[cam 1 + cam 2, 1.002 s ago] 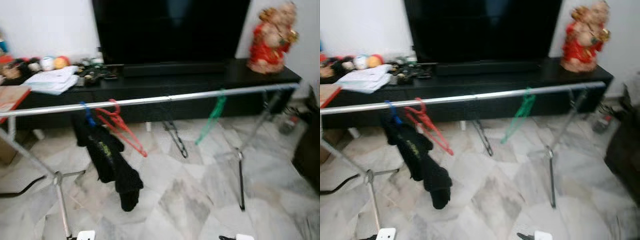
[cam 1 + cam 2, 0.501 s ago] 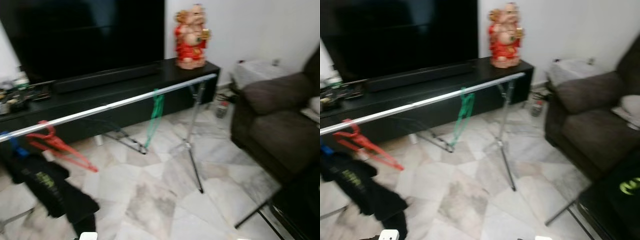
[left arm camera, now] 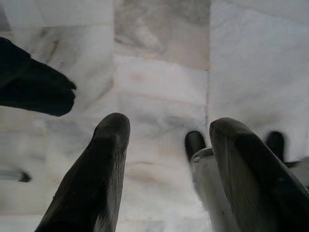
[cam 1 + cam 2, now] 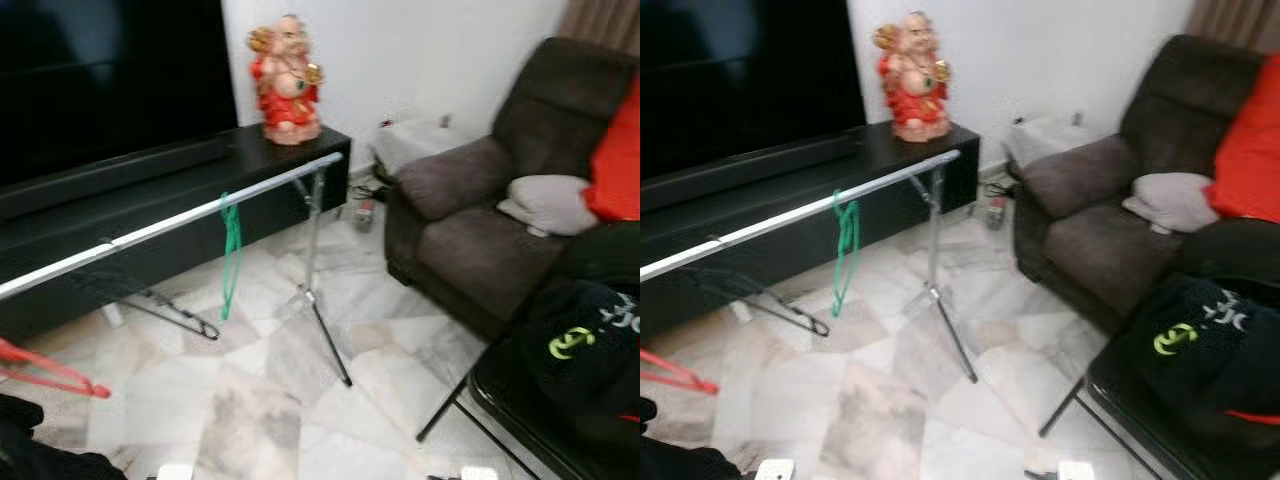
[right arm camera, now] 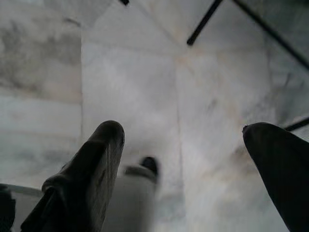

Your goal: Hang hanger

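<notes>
A silver clothes rail (image 4: 180, 218) runs across the room in front of the TV stand. A green hanger (image 4: 231, 255) hangs on it near its right end, and a red hanger (image 4: 45, 368) shows at the left edge. A black garment (image 4: 40, 455) hangs low at the far left. A black hanger (image 4: 165, 308) hangs from the rail. My left gripper (image 3: 166, 140) hangs open over the marble floor, with nothing between its fingers. My right gripper (image 5: 186, 145) is also open and empty above the floor.
A black TV stand (image 4: 140, 200) with a red figurine (image 4: 285, 80) stands behind the rail. A dark sofa (image 4: 500, 200) with a grey cushion (image 4: 550, 200) is at the right. A black chair (image 4: 560, 400) with dark clothing (image 4: 1200, 345) stands at the near right. The rail's leg (image 4: 325, 330) slants across the floor.
The whole view has swung to the right: the rail and hangers have slid left in the picture, and the sofa and the chair with clothing have come into view.
</notes>
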Robot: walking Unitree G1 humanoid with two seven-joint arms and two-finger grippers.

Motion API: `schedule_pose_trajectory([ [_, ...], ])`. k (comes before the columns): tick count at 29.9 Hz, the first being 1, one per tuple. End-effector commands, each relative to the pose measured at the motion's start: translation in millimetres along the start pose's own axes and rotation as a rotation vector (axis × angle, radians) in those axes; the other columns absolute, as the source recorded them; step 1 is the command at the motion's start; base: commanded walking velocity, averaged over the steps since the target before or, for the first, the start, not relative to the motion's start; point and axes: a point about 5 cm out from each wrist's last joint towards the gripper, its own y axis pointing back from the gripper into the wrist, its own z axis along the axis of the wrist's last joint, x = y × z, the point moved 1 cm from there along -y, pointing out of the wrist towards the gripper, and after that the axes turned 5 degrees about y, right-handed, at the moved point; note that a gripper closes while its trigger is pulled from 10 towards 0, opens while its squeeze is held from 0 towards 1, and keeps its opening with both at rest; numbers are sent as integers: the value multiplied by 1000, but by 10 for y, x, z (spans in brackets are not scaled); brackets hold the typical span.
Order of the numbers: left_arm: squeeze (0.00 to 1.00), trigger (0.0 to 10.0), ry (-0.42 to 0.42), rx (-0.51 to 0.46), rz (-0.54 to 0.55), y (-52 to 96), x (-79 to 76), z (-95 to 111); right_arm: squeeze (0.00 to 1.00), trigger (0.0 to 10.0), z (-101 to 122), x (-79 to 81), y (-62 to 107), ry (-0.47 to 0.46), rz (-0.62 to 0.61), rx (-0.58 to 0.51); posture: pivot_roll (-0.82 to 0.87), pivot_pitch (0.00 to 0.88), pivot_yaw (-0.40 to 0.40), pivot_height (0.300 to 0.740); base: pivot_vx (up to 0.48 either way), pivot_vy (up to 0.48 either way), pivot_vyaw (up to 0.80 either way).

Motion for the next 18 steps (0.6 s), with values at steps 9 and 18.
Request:
schedule_pose_trajectory([
  [9,0,10000,13,0,-13,-10,-46,18,0,10000,24,-34,-6,1,-11,2,-53,0,69,740,0,0,-750],
  [18,0,10000,5,0,-23,-12,-55,26,0,10000,29,-33,-8,5,-9,3,-53,0,68,740,0,0,-750],
])
